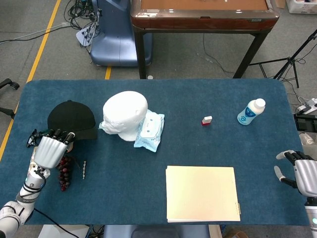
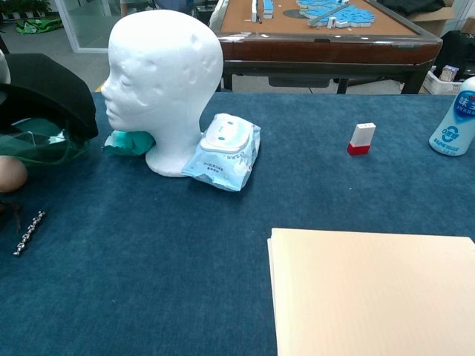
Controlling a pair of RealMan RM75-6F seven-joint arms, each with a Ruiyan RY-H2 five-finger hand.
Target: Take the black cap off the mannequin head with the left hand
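Note:
The white mannequin head (image 1: 125,113) (image 2: 163,74) stands bare on the blue table, facing left. To its left, the black cap (image 1: 72,118) (image 2: 48,85) lies low over a green glass bottle (image 2: 37,141). My left hand (image 1: 49,148) is just in front of the cap, and its fingertips grip the cap's near edge. The chest view does not plainly show this hand. At the table's right front corner, my right hand (image 1: 299,171) hangs with its fingers apart and holds nothing.
A blue wipes pack (image 1: 148,130) leans on the head's base. A tan folder (image 1: 202,193) lies front centre. A small red-and-white block (image 1: 207,120) and a white bottle (image 1: 251,112) stand to the right. Grapes (image 1: 63,171), a bead chain (image 1: 84,169) and a peach-coloured ball (image 2: 9,173) lie near my left hand.

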